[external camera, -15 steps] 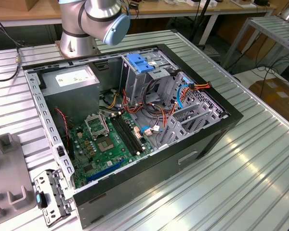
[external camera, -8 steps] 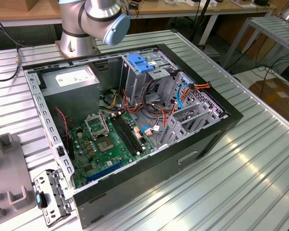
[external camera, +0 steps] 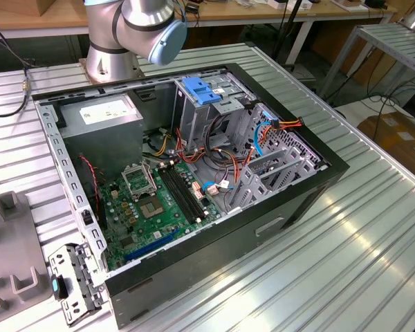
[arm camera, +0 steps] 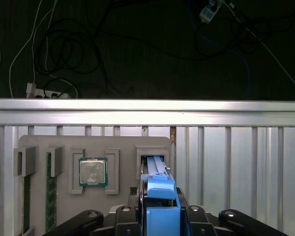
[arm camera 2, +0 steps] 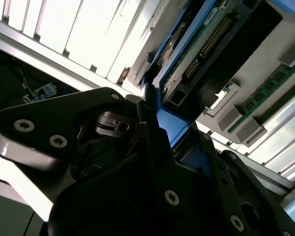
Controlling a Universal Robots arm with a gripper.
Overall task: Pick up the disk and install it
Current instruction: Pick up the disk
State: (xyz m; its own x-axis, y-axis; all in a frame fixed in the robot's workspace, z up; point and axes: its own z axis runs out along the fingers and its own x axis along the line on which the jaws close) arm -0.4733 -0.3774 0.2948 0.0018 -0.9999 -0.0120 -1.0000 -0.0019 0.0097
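In the first wrist view the disk [arm camera: 154,164] stands on edge in a slot of a grey holder tray [arm camera: 39,142]. Its bright blue carrier rail [arm camera: 161,189] runs back between my black fingers. My gripper [arm camera: 160,199] is shut on that blue rail. The second wrist view shows the same hold from the side: the disk [arm camera 2: 201,54] with its green circuit board and connector, the blue rail [arm camera 2: 169,125], and my gripper [arm camera 2: 155,115] closed on it. In the exterior view the open computer case [external camera: 318,180] holds a blue-topped drive cage [external camera: 202,91].
A processor chip [arm camera: 93,172] and memory sticks [arm camera: 50,194] sit in other slots of the tray. Past the tray the ribbed aluminium table ends at an edge [arm camera: 147,117], with cables on the dark floor beyond. The arm's base [external camera: 111,59] stands behind the case.
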